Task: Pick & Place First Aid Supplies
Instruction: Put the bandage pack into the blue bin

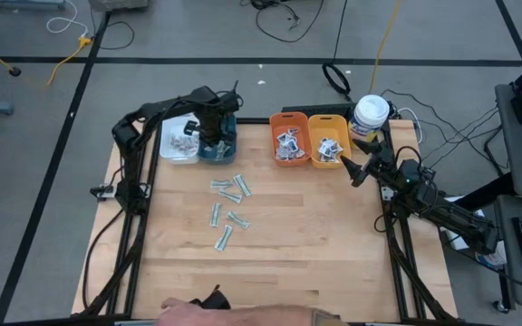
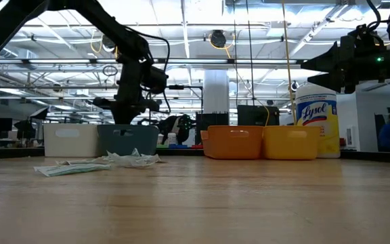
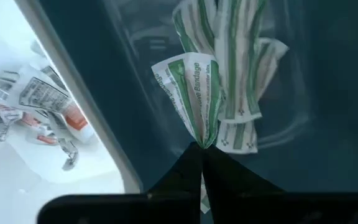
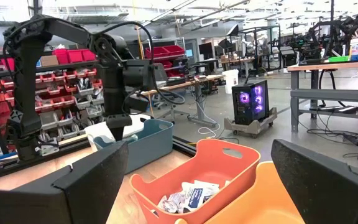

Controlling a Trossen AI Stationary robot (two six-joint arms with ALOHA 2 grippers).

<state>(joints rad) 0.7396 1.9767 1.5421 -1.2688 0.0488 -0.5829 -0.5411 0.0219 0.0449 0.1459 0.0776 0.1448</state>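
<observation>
On the wood table (image 1: 279,244), nearest the front edge, a person's hand (image 1: 188,312) is showing. A little farther in, a loose bunch of green strips (image 1: 227,210) is lying flat on the wood, with bare table around it.

Past the strips, four bins are sitting in a row along the back. My left pincer (image 1: 214,136) is hanging over the teal bin (image 1: 225,149), pointing down into it. Its fingers (image 3: 188,168) are pressing together and pinching one green strip (image 3: 194,93) by its end. More green strips are lying under it in the teal bin. Just beside it, the white bin (image 1: 172,152) is holding white packets (image 3: 33,99) with dark and red print.

To the right, the orange bin (image 1: 288,119) is holding white packets with blue print (image 4: 185,198). The yellow bin (image 1: 329,158) is touching it and is holding packets too.

My right pincer (image 1: 352,167) is waiting in the air by the yellow bin, with its fingers spreading wide and holding nothing.

Behind the yellow bin, a white can (image 1: 371,113) with a yellow label is standing at the back corner.
</observation>
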